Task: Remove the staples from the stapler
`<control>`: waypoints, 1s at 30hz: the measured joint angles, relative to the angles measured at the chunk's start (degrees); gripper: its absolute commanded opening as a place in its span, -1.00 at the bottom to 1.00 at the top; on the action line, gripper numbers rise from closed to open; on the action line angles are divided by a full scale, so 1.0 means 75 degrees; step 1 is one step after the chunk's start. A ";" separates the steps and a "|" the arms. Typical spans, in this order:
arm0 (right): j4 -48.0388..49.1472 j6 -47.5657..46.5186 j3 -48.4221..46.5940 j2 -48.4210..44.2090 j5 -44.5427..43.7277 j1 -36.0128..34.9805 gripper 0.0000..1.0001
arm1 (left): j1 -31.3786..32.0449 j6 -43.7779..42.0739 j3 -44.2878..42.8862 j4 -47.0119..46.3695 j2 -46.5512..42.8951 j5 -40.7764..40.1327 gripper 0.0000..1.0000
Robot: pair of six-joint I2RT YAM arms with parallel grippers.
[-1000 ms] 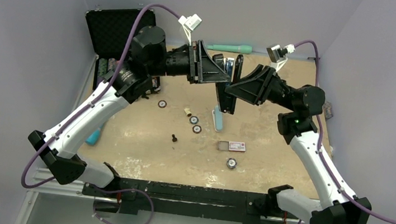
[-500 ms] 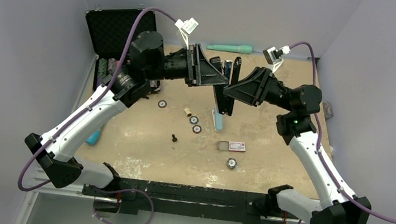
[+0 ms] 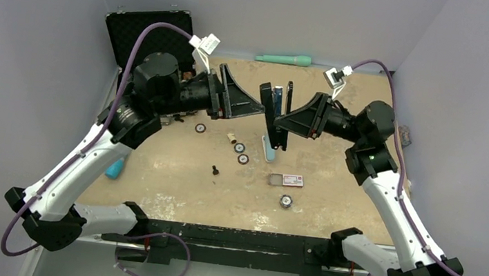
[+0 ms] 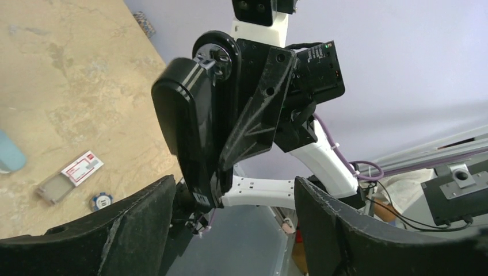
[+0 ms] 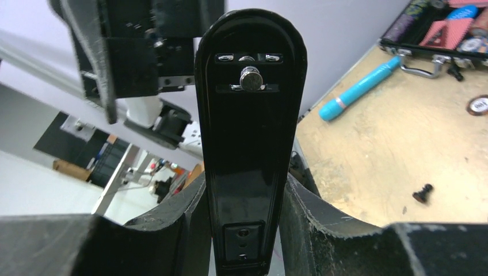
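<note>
Clamping stapler (image 5: 247,144), right hand (image 5: 244,221); box (image 3: 286,180) label unreadable.

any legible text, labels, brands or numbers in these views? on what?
Nothing can be read.
small box: red-and-white label, print too small to read.
chip near the box: face markings too small and blurred.
stapler: no brand or number visible on the faces shown.

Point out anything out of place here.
Round black-and-white chips lie scattered on the tan table, outside the open black case at the back left. A small black screw lies loose nearby.
</note>
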State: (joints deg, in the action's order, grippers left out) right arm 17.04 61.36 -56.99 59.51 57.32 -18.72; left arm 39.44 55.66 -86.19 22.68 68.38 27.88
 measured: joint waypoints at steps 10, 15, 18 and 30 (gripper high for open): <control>-0.4025 -0.2334 -0.0557 -0.0087 -0.1696 0.0009 -1.00 | 0.0000 -0.0551 0.0481 0.1445 -0.1271 -0.1209 0.38; -0.5555 -0.3107 -0.0592 -0.0087 -0.2809 0.0012 -1.00 | -0.0006 -0.0629 0.0764 0.2206 -0.1402 -0.1728 0.18; -0.6470 -0.3573 -0.0592 -0.0070 -0.3564 -0.0029 -1.00 | -0.0006 -0.0699 0.0874 0.2667 -0.1349 -0.2060 0.02; -0.7959 -0.4398 -0.0446 0.0131 -0.4972 -0.0787 -1.00 | -0.0006 -0.0629 0.1591 0.3002 -0.0819 -0.2323 -0.63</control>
State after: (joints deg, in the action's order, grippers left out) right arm -42.65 28.38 -60.34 60.49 20.03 -24.62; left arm 39.40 50.94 -74.26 45.19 62.24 10.46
